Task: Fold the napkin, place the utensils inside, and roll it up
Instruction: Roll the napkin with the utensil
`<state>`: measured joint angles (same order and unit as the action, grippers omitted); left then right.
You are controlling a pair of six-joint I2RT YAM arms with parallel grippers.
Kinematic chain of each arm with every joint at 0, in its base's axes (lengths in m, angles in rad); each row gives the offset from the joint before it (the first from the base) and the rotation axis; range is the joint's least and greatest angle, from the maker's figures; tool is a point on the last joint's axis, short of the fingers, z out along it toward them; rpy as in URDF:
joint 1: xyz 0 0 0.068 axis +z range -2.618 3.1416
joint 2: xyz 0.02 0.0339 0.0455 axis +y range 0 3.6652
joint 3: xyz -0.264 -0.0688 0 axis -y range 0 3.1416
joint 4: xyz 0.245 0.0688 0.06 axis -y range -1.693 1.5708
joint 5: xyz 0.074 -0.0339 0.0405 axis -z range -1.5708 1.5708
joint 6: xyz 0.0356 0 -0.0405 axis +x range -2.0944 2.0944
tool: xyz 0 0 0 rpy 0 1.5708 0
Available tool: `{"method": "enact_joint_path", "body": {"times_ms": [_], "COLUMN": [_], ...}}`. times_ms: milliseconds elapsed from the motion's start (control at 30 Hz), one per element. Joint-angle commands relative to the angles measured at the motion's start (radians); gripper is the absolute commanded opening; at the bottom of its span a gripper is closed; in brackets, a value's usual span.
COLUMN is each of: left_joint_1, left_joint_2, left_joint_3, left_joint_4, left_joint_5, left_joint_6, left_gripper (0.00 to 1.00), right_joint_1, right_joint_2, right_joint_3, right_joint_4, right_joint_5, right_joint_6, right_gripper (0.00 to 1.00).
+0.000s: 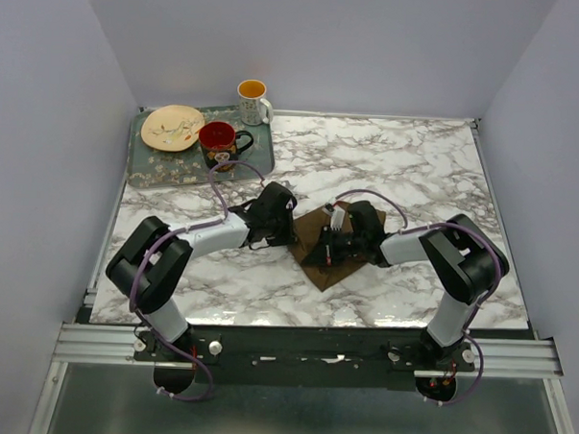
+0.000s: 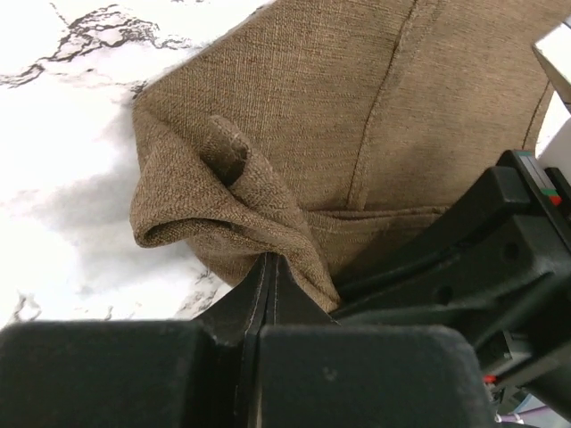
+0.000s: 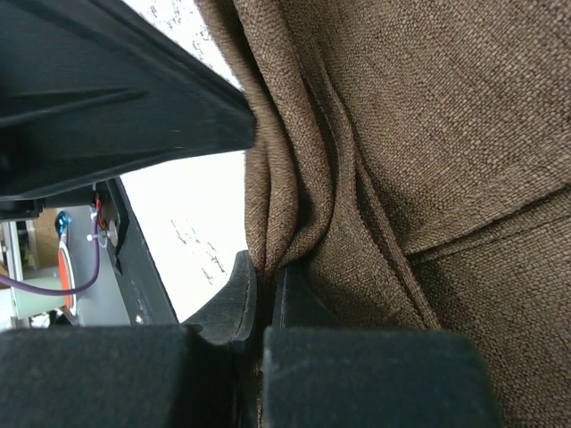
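Folding looks to be the step in hand. From above, both arms meet over the napkin (image 1: 318, 268), which lies bunched near the middle of the table (image 1: 417, 165). The left gripper (image 1: 281, 224) is at its left edge and the right gripper (image 1: 332, 246) is over its middle. No spoon can be made out, and a tray (image 1: 152, 177) of dishes sits well apart at the far left corner.

At the left wrist, the left gripper (image 2: 270, 267) has its jaws pressed together on a rumpled corner of the napkin (image 2: 375, 107), which is raised into a small loop off the marble.

At the right wrist, the right gripper (image 3: 265, 272) pinches a ridge of the napkin (image 3: 446, 134), its jaws closed with cloth between them.

The next move probably calls for the right gripper to let go and take a fresh grip while the left keeps its hold. With the arms this close, they must avoid knocking each other or dragging the whole cloth.
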<state>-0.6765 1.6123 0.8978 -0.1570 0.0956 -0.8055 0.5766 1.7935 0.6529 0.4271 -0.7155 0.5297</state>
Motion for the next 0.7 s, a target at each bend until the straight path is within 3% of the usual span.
{"method": "enact_joint_path", "body": {"times_ms": [0,167,367,667], "left_joint_1": [-0.006,-0.005,-0.003,-0.001], "left_joint_2": [0.047,0.101,0.170,0.215], "left_joint_3": [0.041,0.065,0.061,0.056], "left_joint_4": [0.025,0.020,0.005,-0.007], "left_joint_5": [0.024,0.012,-0.008,-0.027], "left_joint_6": [-0.001,0.008,-0.001,0.020], "left_gripper": [0.00,0.00,0.00,0.00], "right_joint_1": [-0.001,-0.001,-0.001,0.000], "right_joint_2": [0.035,0.024,-0.013,-0.138], "right_joint_3": [-0.006,0.023,0.062,0.134], "right_joint_4": [-0.172,-0.218,-0.327,-0.580], "right_joint_5": [0.054,0.068,0.100,0.231], "right_joint_6": [-0.062,-0.085,-0.125,-0.207], "right_gripper": [0.01,0.03,0.14,0.45]}}
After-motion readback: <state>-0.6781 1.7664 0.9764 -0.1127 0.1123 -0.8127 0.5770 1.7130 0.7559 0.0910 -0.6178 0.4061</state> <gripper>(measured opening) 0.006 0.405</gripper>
